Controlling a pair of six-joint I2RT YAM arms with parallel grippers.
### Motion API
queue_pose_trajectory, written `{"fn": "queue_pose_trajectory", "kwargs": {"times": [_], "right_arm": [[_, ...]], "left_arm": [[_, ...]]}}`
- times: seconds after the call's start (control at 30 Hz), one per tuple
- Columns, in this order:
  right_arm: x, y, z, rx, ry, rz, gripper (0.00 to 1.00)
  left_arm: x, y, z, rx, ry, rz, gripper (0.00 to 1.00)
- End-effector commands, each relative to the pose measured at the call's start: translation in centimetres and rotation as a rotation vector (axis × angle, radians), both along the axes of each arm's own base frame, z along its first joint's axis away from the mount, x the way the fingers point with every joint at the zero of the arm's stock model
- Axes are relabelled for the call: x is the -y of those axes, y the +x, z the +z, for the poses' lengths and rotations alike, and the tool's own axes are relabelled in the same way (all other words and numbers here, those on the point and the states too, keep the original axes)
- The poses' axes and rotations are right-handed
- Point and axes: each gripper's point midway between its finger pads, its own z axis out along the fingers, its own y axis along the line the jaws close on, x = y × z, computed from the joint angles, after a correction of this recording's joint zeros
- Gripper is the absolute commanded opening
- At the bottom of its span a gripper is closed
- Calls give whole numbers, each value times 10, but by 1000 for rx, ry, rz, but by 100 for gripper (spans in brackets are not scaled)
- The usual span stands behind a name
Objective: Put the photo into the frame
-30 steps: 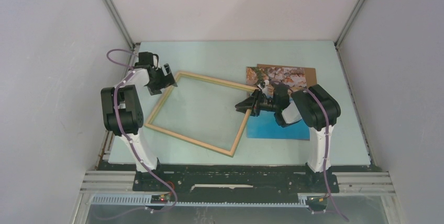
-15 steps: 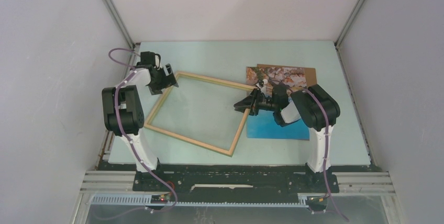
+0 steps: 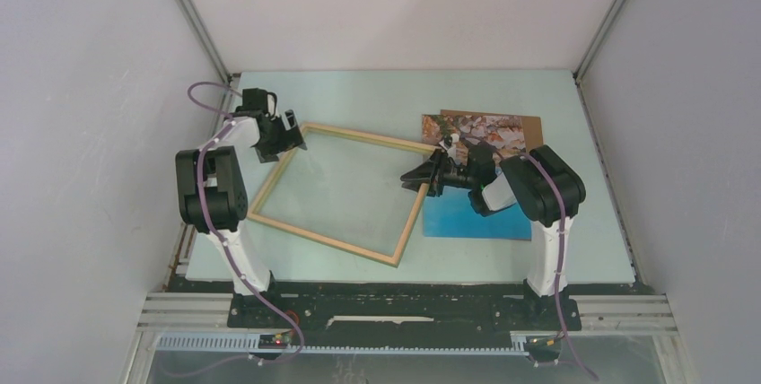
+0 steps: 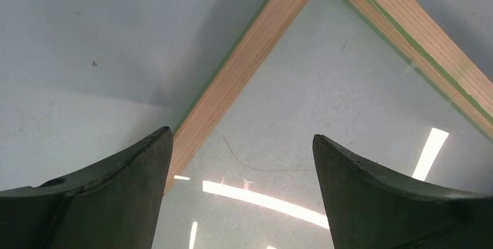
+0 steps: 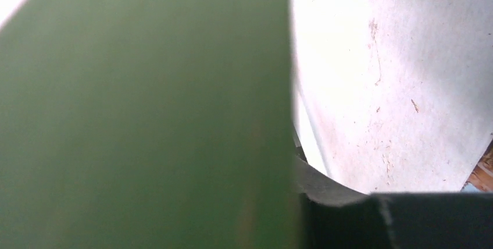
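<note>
The thin-railed rectangular frame of pale grained wood (image 3: 323, 239), green-edged and with a glossy pane, lies skewed mid-picture on the matte pale-green bench (image 3: 359, 97). The left tool (image 4: 241, 135), fingers wide apart, hangs over its upper-left corner. The right tool (image 3: 418, 179) meets its right rail; whether it grips cannot be told. The flat seaside photo (image 3: 467, 220) lies right of centre.

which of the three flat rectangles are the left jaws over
The pale wooden frame: the left gripper, jaws open, sits over its far left corner. The photo and brown board beneath it lie to the right.
</note>
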Motion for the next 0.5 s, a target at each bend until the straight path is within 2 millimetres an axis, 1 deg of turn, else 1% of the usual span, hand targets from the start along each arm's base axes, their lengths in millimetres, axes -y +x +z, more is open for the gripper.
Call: {"fn": "queue_pose_trajectory", "kwargs": {"times": [0.0, 0.03, 0.1, 0.2, 0.3, 0.4, 0.47], "right_arm": [[-7, -4, 33, 104, 57, 44, 38], [-7, -4, 33, 105, 58, 45, 37], [-6, -4, 32, 103, 56, 44, 37], [-7, -3, 29, 99, 52, 43, 44], [-7, -3, 28, 97, 47, 42, 47], [-7, -3, 25, 94, 40, 39, 48], [-7, -3, 24, 92, 39, 38, 48]], "left_arm": [[33, -2, 30, 36, -61, -83, 91], [35, -2, 31, 40, -62, -87, 91], [37, -3, 32, 41, -61, -92, 91], [39, -3, 37, 55, -65, -95, 91], [42, -5, 44, 82, -71, -100, 91], [46, -7, 51, 101, -77, -116, 91], [49, -10, 52, 101, -86, -123, 91]]}}
